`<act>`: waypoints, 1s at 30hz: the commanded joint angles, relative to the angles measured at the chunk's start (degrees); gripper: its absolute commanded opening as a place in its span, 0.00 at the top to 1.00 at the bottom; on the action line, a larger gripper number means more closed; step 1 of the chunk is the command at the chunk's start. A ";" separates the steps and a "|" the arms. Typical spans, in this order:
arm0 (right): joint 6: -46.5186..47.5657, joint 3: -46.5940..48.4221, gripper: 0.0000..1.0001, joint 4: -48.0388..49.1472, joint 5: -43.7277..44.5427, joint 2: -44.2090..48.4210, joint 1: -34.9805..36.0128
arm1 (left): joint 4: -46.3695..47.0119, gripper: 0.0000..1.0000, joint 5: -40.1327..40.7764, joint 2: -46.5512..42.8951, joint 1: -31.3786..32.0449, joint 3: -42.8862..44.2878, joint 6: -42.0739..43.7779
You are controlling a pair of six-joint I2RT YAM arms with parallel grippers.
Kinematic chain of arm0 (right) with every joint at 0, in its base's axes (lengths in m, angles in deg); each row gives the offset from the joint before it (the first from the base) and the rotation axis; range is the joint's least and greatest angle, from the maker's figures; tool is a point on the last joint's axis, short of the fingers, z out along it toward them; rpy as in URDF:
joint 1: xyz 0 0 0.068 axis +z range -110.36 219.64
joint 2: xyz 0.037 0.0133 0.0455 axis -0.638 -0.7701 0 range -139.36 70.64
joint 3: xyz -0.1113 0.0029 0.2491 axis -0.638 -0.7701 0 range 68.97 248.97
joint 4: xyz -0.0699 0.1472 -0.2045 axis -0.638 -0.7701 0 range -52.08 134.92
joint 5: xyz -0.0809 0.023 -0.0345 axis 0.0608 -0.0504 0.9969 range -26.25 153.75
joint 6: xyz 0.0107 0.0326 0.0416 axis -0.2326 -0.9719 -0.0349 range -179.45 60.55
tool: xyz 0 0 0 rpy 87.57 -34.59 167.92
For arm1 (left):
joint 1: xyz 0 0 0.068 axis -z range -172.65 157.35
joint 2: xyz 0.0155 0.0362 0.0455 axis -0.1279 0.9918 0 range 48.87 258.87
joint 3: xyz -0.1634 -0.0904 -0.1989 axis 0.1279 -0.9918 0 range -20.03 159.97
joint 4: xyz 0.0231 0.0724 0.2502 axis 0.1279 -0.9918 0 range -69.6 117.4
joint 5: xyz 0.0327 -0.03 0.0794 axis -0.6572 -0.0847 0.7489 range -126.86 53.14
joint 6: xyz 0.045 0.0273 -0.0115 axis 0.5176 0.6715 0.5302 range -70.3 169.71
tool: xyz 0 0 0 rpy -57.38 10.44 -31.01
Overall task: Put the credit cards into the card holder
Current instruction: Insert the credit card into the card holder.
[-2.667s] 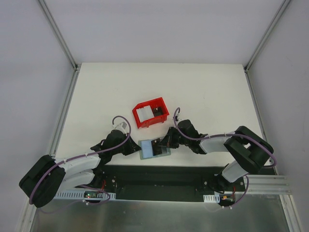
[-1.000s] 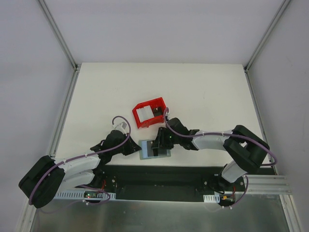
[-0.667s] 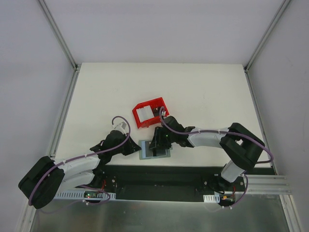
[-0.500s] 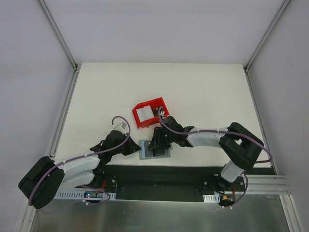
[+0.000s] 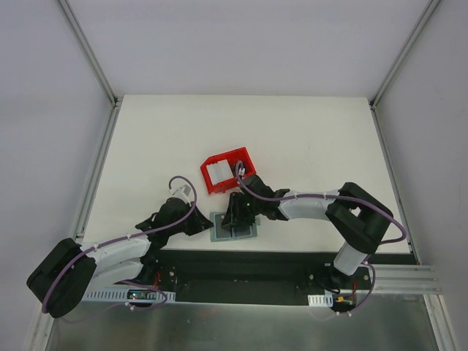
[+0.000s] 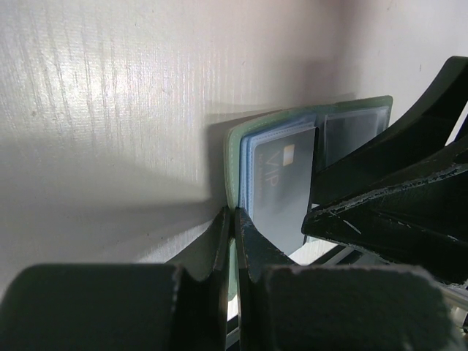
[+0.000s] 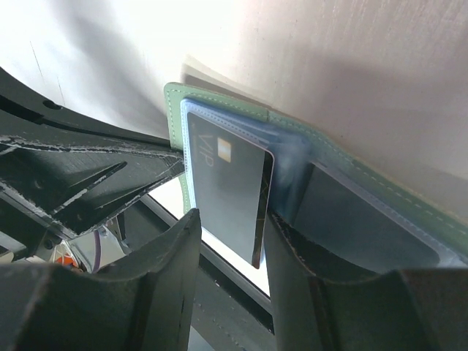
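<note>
The card holder [image 5: 219,234] lies open near the table's front edge, grey-green outside [image 7: 219,102] with blue-grey pockets. My left gripper [image 5: 208,223] [image 6: 234,212] is shut on its left edge [image 6: 232,161]. My right gripper [image 5: 235,218] [image 7: 230,223] hangs over the holder, part open at a dark credit card [image 7: 227,183] with a gold chip. The card's far end sits in the holder's left pocket [image 6: 281,183]. Pale credit cards [image 5: 216,172] lie in a red bin.
The red plastic bin [image 5: 241,156] stands just behind the holder, close to the right arm's wrist. The black base rail [image 5: 241,267] runs right in front of the holder. White walls and metal frame posts [image 5: 102,146] bound the table.
My right gripper has moved left over the open holder with the dark card, bringing it onto the left pocket. The left gripper has kept its hold on the holder's edge.
</note>
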 commanded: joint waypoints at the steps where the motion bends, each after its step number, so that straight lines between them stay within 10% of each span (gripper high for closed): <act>1: -0.61 2.61 0.58 1.28 -2.15 -0.39 0.78 | 0.75 1.00 -0.06 -0.77 0.17 -0.37 -0.61; 30: 14.86 13.50 0.50 -18.76 21.67 2.60 9.75 | -0.30 1.00 -0.32 -8.50 0.17 -1.77 -3.77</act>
